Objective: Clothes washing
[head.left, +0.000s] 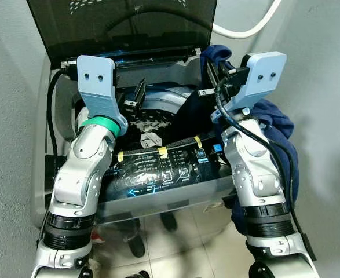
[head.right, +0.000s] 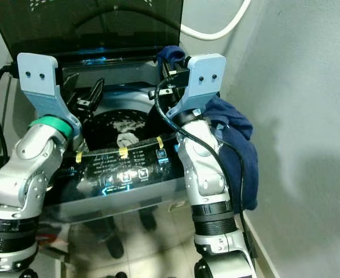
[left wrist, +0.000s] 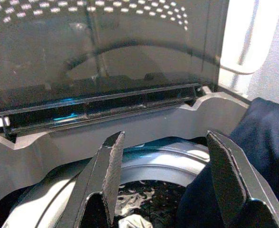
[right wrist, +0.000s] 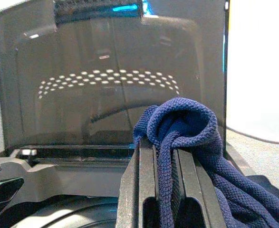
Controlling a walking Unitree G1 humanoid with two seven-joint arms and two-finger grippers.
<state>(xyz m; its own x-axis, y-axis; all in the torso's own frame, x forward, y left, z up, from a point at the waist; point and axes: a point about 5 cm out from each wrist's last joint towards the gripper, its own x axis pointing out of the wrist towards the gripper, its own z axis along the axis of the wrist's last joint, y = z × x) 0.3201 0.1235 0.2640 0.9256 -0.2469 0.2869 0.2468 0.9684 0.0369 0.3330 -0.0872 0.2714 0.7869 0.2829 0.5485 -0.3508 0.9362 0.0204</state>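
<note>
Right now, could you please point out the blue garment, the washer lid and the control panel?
blue garment (right wrist: 187,123): right wrist view, bunched fold.
washer lid (head.left: 123,23): left eye view, dark pane.
control panel (head.left: 164,168): left eye view, middle.

Navy garment (right wrist: 187,137): coarse knit cloth, matt, pinched betw the right gripper (right wrist: 165,156) fingers, matt black plastic. Washer lid (left wrist: 106,42) ahead of the left gripper (left wrist: 165,161): dark tinted, glossy plastic. Control panel (head.left: 164,168) under both arms: glossy black w/ yellow tape strips. Arms silver, satin metal look.
</note>
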